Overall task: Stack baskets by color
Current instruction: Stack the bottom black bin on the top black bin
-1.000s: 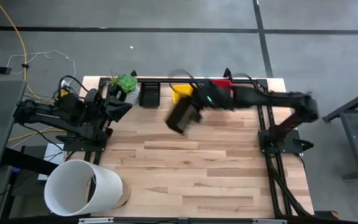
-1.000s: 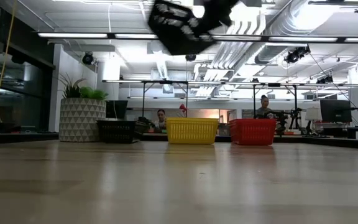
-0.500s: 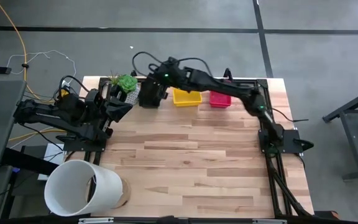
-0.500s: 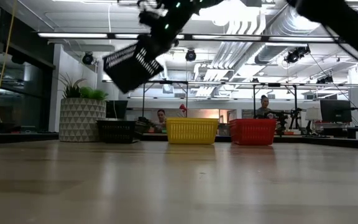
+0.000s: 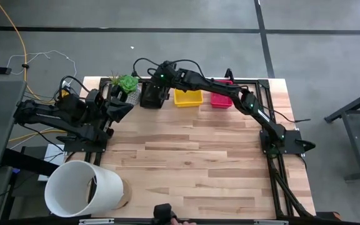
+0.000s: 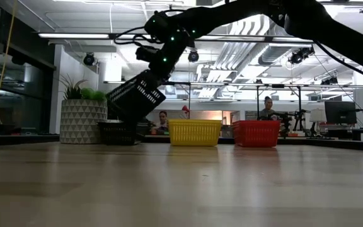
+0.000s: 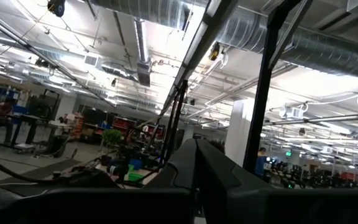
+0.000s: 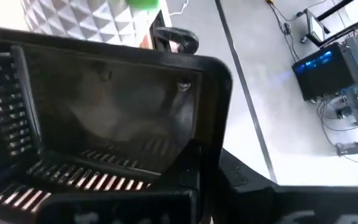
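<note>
Setting: a robotics lab or open workshop hall, where my two arms are bolted to a butcher-block wooden table (image 5: 192, 162) on a grey concrete floor (image 5: 167, 15). Overhead I note exposed silver ducting (image 6: 257, 38) and strip lights (image 6: 80, 36). Beyond stand further metal-framed workbenches (image 6: 169, 94), a monitor (image 6: 340, 112) and seated people (image 6: 268, 107).

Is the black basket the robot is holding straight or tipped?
Tipped. In the low view, the held black basket hangs slanted in the right gripper, above another black basket on the table.

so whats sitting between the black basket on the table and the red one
The yellow basket stands between the tabled black basket and the red basket, clearest in the low view.
</note>
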`<state>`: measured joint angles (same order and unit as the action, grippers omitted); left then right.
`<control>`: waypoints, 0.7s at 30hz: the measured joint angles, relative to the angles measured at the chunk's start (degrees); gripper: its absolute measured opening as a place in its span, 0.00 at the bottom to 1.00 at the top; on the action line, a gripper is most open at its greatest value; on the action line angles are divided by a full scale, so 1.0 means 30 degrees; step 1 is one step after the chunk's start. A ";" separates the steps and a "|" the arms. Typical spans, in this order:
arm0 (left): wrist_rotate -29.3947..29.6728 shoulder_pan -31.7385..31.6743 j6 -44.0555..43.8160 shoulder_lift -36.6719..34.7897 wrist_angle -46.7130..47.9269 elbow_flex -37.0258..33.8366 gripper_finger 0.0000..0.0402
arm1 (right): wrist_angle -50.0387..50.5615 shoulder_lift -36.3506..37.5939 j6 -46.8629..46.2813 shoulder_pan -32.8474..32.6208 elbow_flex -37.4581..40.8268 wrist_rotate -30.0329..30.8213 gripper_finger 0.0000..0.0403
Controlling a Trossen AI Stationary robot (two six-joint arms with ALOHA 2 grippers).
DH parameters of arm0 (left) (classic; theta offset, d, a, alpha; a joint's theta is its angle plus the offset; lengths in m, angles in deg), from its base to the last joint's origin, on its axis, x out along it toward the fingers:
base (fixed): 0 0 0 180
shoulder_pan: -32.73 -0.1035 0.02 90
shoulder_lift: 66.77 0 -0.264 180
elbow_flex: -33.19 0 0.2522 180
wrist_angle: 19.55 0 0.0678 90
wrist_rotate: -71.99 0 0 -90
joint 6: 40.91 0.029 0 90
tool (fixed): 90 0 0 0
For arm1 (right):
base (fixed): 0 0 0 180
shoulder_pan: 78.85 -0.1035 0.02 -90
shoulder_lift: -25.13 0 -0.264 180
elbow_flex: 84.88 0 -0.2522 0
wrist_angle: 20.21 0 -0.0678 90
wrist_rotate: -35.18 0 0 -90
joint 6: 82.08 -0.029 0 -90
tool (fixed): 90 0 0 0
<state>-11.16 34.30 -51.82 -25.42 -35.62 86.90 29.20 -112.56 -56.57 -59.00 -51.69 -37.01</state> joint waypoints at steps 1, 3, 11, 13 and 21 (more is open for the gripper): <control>0.0064 0.0000 0.0000 0.0000 0.0000 0.0000 0.00 | 0.0107 0.0000 0.0256 0.0049 0.0000 0.0004 0.00; 0.0081 0.0000 0.0000 0.0000 0.0000 0.0000 0.00 | 0.0511 0.0000 0.0997 0.0063 0.0000 0.0123 0.00; 0.0384 -0.0007 0.0056 0.0000 0.0007 0.0000 0.00 | 0.1931 0.0036 0.2291 0.0055 0.0000 -0.0735 0.00; 0.0395 -0.0015 0.0058 0.0000 0.0007 0.0000 0.00 | 0.1936 0.0036 0.2198 0.0055 0.0000 -0.1334 0.00; 0.0437 -0.0015 0.0058 0.0000 0.0015 0.0000 0.00 | 0.2034 0.0036 0.2164 0.0055 0.0000 -0.3468 0.00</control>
<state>-9.85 34.25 -51.65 -25.42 -35.57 86.90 35.31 -112.45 -50.08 -58.84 -51.69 -47.41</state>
